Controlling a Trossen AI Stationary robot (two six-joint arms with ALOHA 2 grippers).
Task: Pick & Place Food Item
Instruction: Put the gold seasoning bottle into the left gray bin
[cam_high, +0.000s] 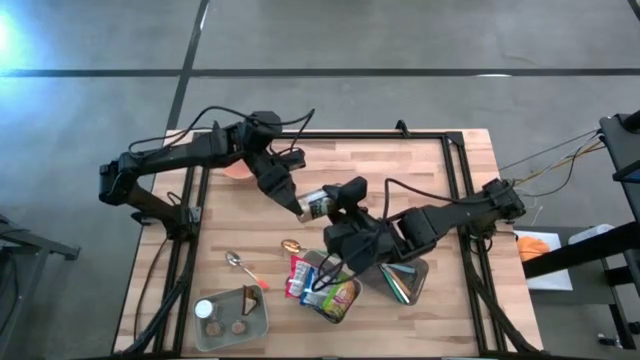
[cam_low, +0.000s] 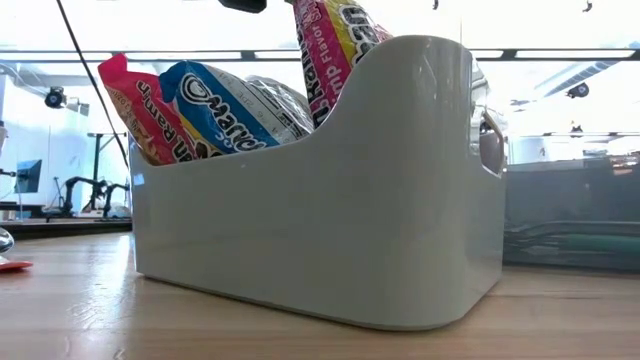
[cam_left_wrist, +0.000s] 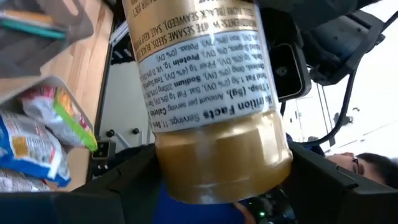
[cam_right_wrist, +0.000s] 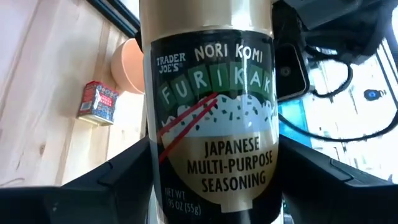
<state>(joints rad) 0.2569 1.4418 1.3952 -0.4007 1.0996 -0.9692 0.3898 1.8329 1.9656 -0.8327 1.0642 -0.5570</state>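
Note:
A seasoning jar (cam_high: 318, 205) with a dark label and a gold cap hangs above the middle of the table between both grippers. My left gripper (cam_high: 302, 205) comes at it from the far left and is shut on it; its wrist view fills with the jar (cam_left_wrist: 205, 81). My right gripper (cam_high: 336, 203) comes from the right, its fingers lying against the jar's (cam_right_wrist: 211, 124) two sides. My left gripper pinches the jar at its gold cap end (cam_left_wrist: 224, 165) between its two fingers (cam_left_wrist: 127, 180), coming nearly level from the table's far left. The jar is lifted clear and runs on away from the fingers. My right gripper has the jar's lower labelled part (cam_right_wrist: 214, 180) between its two fingers (cam_right_wrist: 121, 174), one on each side. It comes slanting slightly downward from the table's right. The jar is clear of the table.
A white bin (cam_low: 320, 220) holds snack packets (cam_high: 322, 285) near the front middle. A grey container with utensils (cam_high: 405, 280) sits to the right, with a spoon (cam_high: 240, 265) and a tray (cam_high: 232, 320) at the front left. A peach bowl (cam_right_wrist: 127, 65) stands far left, beside a small red tin (cam_right_wrist: 98, 101).

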